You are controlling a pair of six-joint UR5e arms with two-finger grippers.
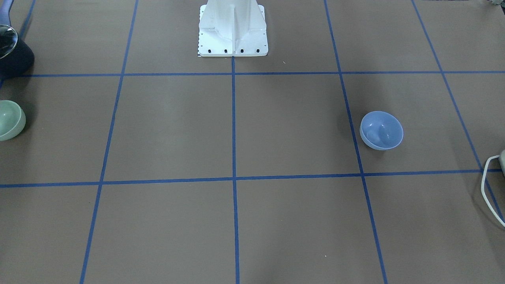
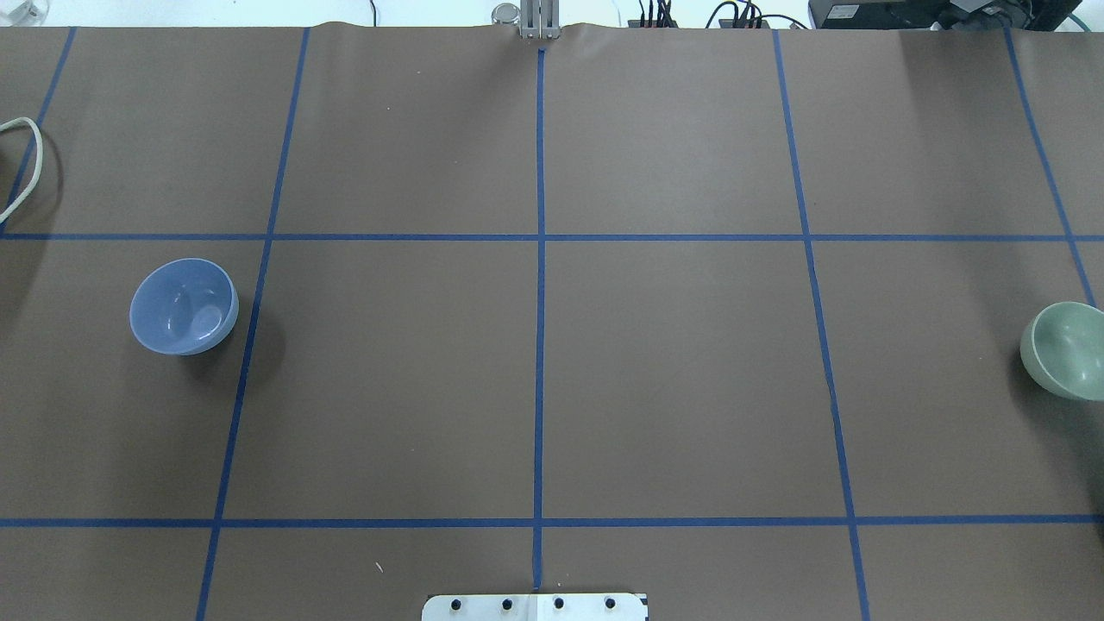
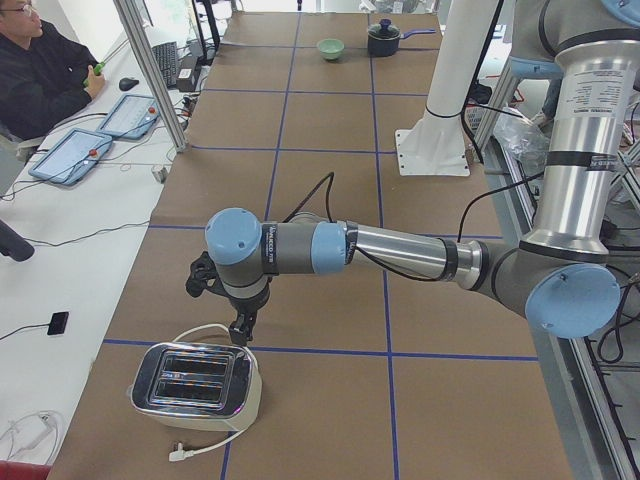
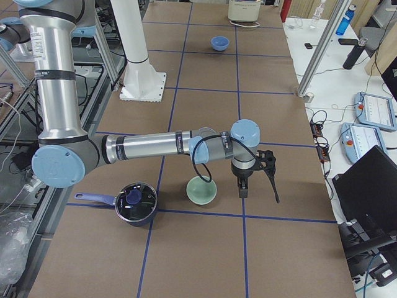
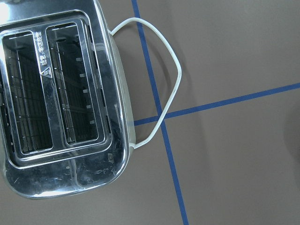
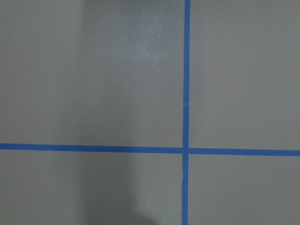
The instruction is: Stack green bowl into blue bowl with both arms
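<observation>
The green bowl (image 2: 1065, 349) stands upright at the table's far right edge; it also shows in the front view (image 1: 10, 120) and the right side view (image 4: 201, 189). The blue bowl (image 2: 184, 306) stands upright and empty on the left side, also in the front view (image 1: 381, 130). My right gripper (image 4: 242, 191) hangs just beside the green bowl, apart from it. My left gripper (image 3: 240, 332) hangs over a toaster, away from the blue bowl. Both grippers show only in the side views, so I cannot tell whether they are open or shut. The wrist views show no fingers.
A chrome toaster (image 5: 56, 103) with a white cable (image 5: 164, 79) stands at the left end. A dark pot with a lid (image 4: 133, 202) stands near the green bowl. The white pedestal (image 1: 232, 29) stands at the robot's side. An operator (image 3: 35, 70) sits beside the table.
</observation>
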